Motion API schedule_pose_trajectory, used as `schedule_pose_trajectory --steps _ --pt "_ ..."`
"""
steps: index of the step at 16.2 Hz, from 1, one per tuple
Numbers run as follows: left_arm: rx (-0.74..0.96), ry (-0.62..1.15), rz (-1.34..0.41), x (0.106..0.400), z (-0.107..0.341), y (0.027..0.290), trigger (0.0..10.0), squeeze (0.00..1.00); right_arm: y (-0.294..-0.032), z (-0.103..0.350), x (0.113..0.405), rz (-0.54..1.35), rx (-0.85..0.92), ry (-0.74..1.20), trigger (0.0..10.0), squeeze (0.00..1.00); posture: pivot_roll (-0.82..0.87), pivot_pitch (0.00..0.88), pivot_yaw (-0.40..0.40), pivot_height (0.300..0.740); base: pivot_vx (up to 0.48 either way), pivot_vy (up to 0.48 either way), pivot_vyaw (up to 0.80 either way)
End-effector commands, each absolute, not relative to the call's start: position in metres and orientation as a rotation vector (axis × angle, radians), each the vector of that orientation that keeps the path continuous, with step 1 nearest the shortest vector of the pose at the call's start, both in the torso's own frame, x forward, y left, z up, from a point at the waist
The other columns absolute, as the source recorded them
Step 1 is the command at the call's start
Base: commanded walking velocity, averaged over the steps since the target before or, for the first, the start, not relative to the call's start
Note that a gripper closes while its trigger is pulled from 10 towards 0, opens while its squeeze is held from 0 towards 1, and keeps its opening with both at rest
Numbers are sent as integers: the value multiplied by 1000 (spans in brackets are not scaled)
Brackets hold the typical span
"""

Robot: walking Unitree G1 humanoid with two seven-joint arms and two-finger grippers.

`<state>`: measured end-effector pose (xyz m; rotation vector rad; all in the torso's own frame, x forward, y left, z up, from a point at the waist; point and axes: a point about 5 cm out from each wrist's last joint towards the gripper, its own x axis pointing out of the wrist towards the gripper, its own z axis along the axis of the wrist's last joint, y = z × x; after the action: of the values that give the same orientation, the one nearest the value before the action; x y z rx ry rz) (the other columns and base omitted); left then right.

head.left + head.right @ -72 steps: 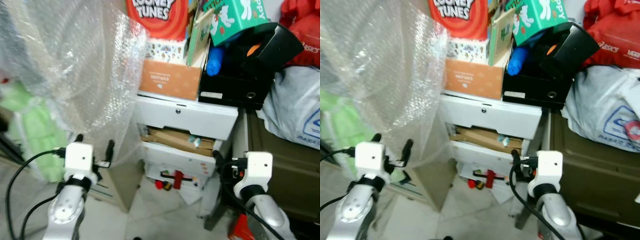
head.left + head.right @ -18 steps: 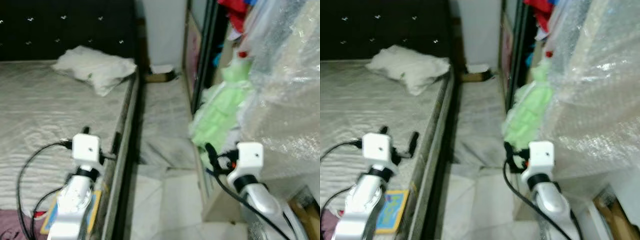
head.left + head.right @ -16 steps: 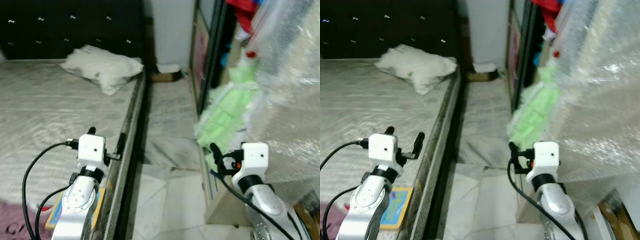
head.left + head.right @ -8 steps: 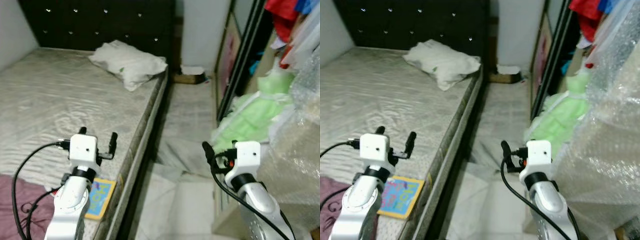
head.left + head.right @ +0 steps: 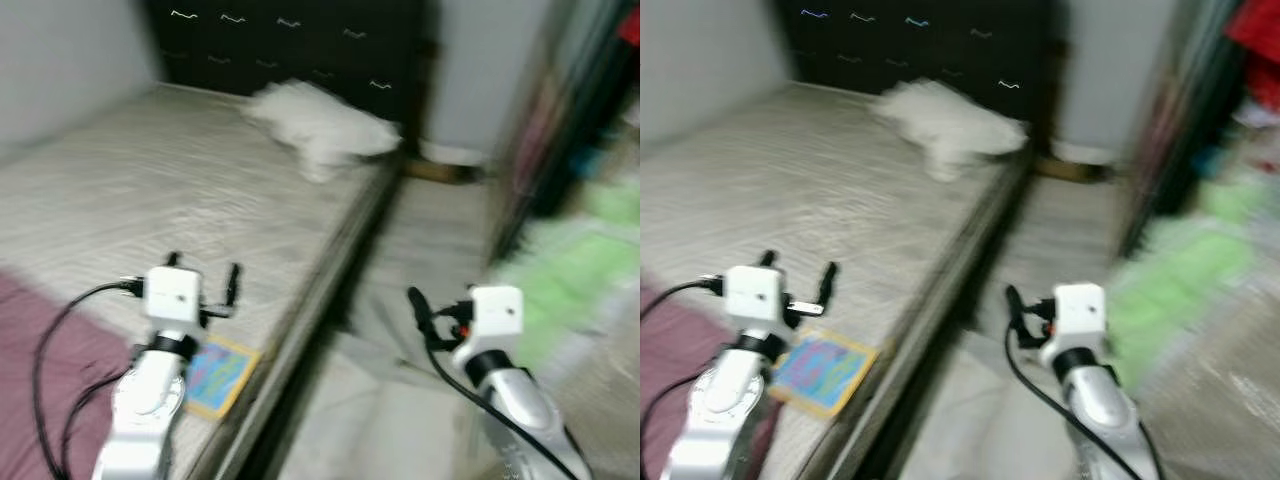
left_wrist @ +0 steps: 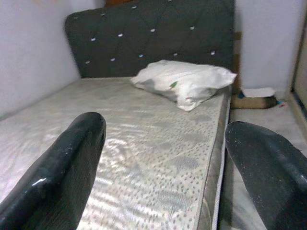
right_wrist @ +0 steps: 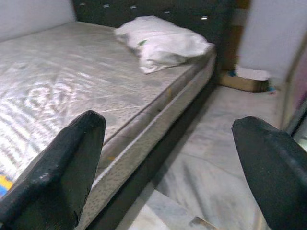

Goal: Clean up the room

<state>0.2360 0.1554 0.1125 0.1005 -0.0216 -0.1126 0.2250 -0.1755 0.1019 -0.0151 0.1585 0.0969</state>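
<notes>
A grey mattress [image 5: 150, 190] takes up the left half of the scene, with a white pillow [image 5: 315, 125] near the dark tufted headboard [image 6: 153, 38]. A colourful flat book [image 5: 222, 372] lies on the mattress close to its near edge, beside a maroon cover [image 5: 40, 340]. My left gripper [image 5: 203, 270] hovers open high above the mattress, a little beyond the book, holding nothing. My right gripper [image 7: 165, 158] is open and empty over the floor strip beside the bed. The head views are blurred.
A narrow pale floor strip [image 7: 216, 158] runs between the bed frame and the right side. A flat cardboard box [image 7: 247, 81] lies at its far end by the wall. A green bundle [image 5: 1200, 270] and dark wardrobe edge [image 5: 1160, 180] stand on the right.
The camera has swung left, from the cluttered drawers and bubble wrap to the bed. The book and maroon cover have come into view. Both grippers keep their open pose.
</notes>
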Motion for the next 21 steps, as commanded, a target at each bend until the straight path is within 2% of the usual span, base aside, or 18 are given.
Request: schedule_pose_trajectory --steps 1,14,21 --pt "119 -20 -108 236 113 160 10000 0 -172 104 226 104 -1 148 10000 0 -33 0 0 740 0 0 800" --pt "120 -41 -107 245 118 159 10000 0 -169 106 237 108 12 122 10000 0 -28 0 5 740 0 0 800" --pt "107 -58 -68 260 118 160 10000 0 -153 117 270 111 48 40 10000 0 -25 0 21 740 0 0 800"
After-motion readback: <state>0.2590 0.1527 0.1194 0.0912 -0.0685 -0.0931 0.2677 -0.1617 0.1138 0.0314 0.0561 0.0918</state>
